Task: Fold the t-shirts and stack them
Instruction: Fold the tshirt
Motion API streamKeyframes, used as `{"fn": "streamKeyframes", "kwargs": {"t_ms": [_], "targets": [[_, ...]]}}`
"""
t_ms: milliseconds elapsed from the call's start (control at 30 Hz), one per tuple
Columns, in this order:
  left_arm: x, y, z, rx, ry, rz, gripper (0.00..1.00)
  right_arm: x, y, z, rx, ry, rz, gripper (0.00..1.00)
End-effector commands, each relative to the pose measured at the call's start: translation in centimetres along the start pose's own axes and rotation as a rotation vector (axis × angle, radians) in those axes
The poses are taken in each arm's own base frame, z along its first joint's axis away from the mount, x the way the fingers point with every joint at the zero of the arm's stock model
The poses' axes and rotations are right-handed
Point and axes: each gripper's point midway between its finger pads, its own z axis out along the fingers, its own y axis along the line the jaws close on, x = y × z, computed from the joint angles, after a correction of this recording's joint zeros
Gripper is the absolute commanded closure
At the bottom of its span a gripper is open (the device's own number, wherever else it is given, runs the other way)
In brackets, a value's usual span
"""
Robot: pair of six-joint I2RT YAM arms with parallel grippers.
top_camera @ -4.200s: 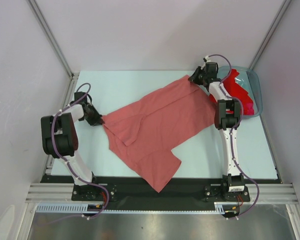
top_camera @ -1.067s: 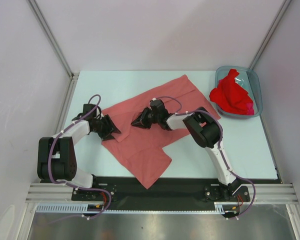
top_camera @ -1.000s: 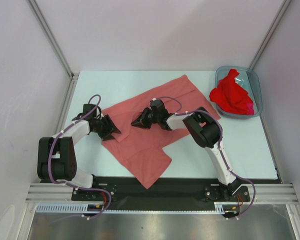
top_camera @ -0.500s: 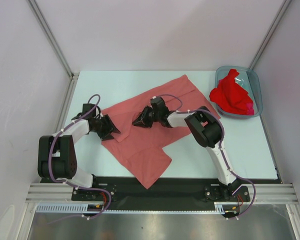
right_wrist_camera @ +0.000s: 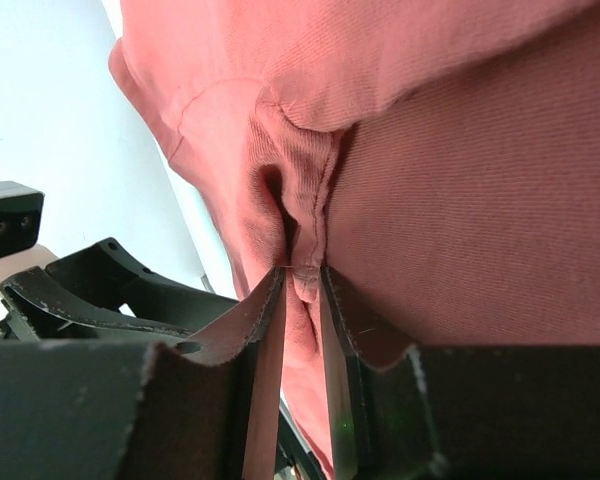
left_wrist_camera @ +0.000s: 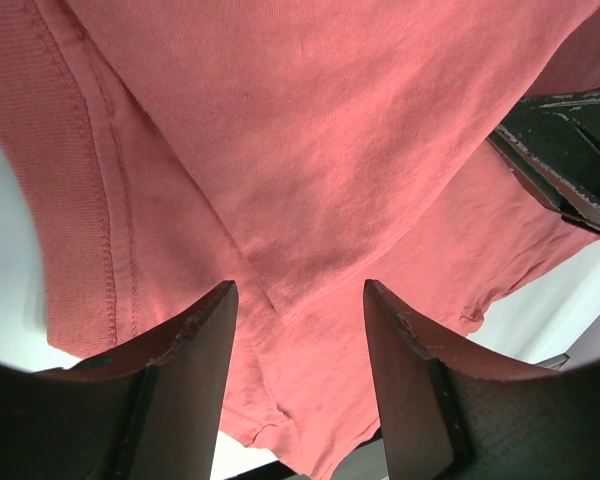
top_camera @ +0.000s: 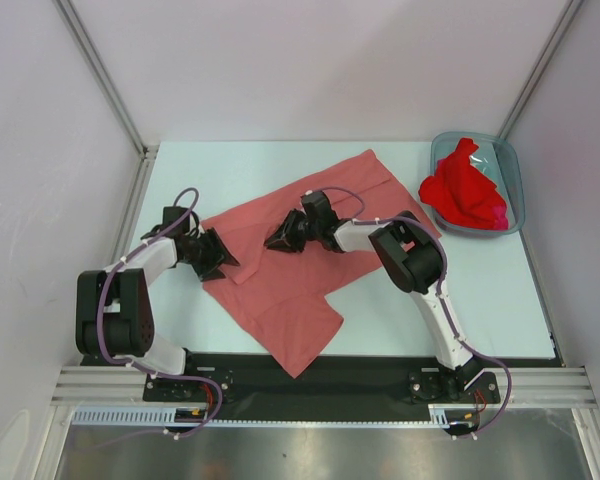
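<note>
Mid-surface, toward the left edge, the salmon-pink t-shirt (top_camera: pixel 300 275) lies spread. The right claw (top_camera: pixel 276 243) pinches a raised fold, probably to carry it over, while the left claw (top_camera: pixel 223 260) gapes open above the hem.

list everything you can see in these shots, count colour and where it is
salmon-pink t-shirt: 1, muted salmon pink, spread and partly folded across the middle of the table
red t-shirts: a heap, count unclear, bright red, in the plastic bin
plastic bin: 1, translucent blue-grey, far right corner of the table
table: 1, pale blue-white, under everything
left gripper: 1, black, open, over the left edge of the salmon-pink t-shirt
right gripper: 1, black, pinched shut on a fold of the salmon-pink t-shirt near its middle
</note>
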Motion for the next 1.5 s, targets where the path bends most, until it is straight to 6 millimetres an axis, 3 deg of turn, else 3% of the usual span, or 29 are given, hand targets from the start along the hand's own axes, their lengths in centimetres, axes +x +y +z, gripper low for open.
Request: {"fn": "streamKeyframes", "kwargs": {"t_ms": [0,267,567,700,933,1067,1133,1167,1200,1467], "targets": [[-1.6,-1.2,-0.5,0.036,-0.029,0.034,0.41,0.4,1.0,0.0,-0.008,0.014,0.0,0.75],[-2.0,-1.4,-0.3,0.044,-0.031,0.026,0.39,0.6,0.7,-0.5,0.009,0.005,0.013,0.73],[-2.0,-1.3,-0.3,0.039,-0.035,0.019,0.4,1.1,-0.3,-0.4,0.0,0.015,0.022,0.86],[-1.9,-1.3,-0.4,0.038,-0.035,0.017,0.4,0.4,0.6,-0.9,-0.009,0.003,-0.006,1.0],[-1.9,-1.1,-0.3,0.027,-0.038,0.015,0.4,-0.7,2.6,-3.2,-0.013,0.007,-0.044,1.0],[-1.9,-1.0,-0.4,0.026,-0.041,0.013,0.4,-0.1,2.4,-3.4,-0.012,0.039,-0.053,1.0],[-1.8,-1.0,-0.3,0.029,-0.039,0.008,0.39,0.2,1.8,-2.9,-0.015,0.047,-0.027,0.9],[-1.7,-0.9,-0.3,0.028,-0.035,0.005,0.4,0.4,1.8,-2.7,-0.025,0.049,-0.024,0.78],[-1.7,-0.9,-0.2,0.028,-0.035,0.007,0.4,0.6,1.7,-2.5,-0.031,0.053,-0.021,0.73],[-1.7,-0.9,-0.3,0.025,-0.034,0.004,0.4,0.9,1.4,-0.5,-0.037,0.067,-0.019,0.73]]}}
